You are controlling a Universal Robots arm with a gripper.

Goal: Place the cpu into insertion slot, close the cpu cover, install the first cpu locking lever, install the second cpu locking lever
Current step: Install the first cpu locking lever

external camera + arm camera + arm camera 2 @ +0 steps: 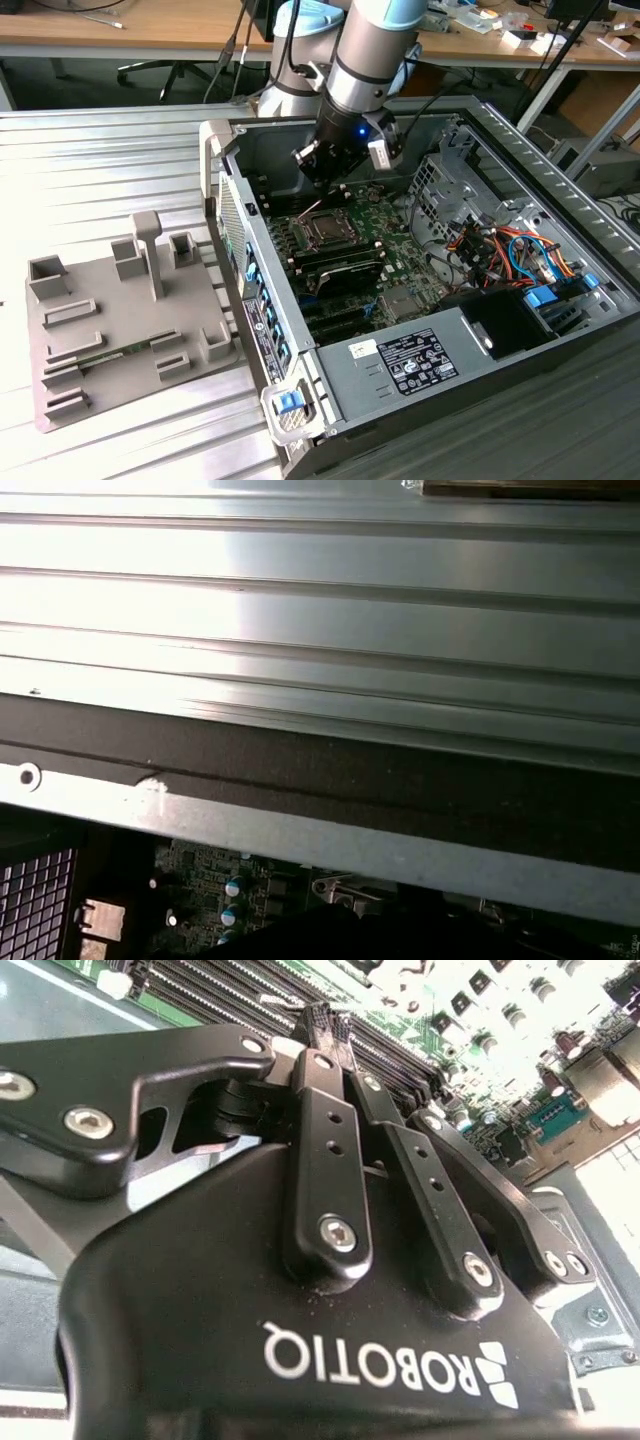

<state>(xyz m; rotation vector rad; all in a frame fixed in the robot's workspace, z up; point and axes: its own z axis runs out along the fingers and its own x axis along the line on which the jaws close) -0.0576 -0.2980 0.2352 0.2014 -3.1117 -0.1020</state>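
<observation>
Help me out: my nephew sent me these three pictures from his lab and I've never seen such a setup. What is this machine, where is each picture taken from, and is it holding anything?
The exterior view shows one robot arm reaching down into an open computer case lying on a ribbed metal table. Its gripper hangs just above the insertion slot on the green circuit board. A grey plastic fixture lies beside the case, on the exterior view's left. The other two pictures come from cameras riding on the arm. The second wrist view looks along the black gripper, whose fingers are pressed together, with nothing visible between them. The first wrist view looks over the case's edge at the table.
</observation>
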